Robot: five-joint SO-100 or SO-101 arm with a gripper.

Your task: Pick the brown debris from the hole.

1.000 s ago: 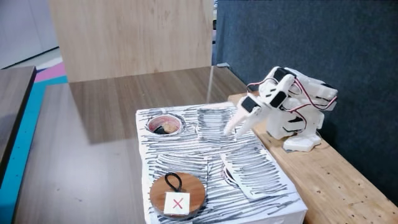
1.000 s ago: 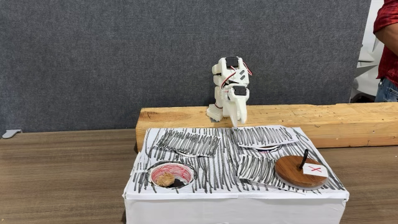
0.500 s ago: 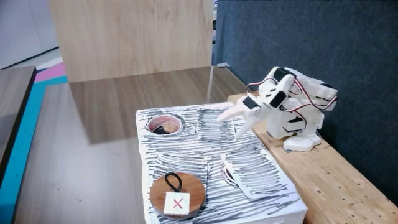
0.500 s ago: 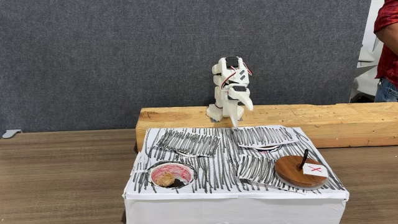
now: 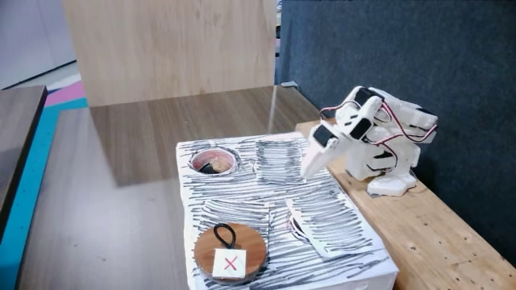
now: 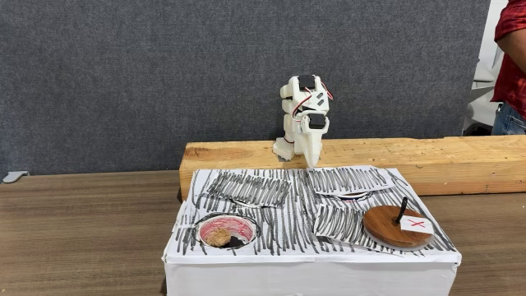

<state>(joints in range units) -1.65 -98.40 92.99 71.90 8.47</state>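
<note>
The hole [image 5: 212, 151] [image 6: 205, 224] is a round opening with a pinkish-red rim, set in the top of the white black-striped box [image 5: 274, 201] [image 6: 271, 230]. In it lies one tan lump of brown debris [image 5: 208, 167] [image 6: 218, 237] on the dark bottom. My white gripper [image 5: 305, 175] [image 6: 310, 167] points down at the box's back edge, near the arm's base, well away from the hole. Its jaws are together with nothing between them.
A round wooden disc [image 5: 230, 248] [image 6: 386, 230] with a black loop and red X label rests on the box corner opposite the hole. Torn striped paper flaps [image 5: 322, 234] [image 6: 337, 222] curl up nearby. The arm stands on a wooden beam [image 5: 419, 234] [image 6: 460, 152]. A person [image 6: 511, 74] stands at the right edge.
Half a second ago the gripper's moving jaw was swung out; now it is shut again. The arm has stayed in place, and the debris has not moved.
</note>
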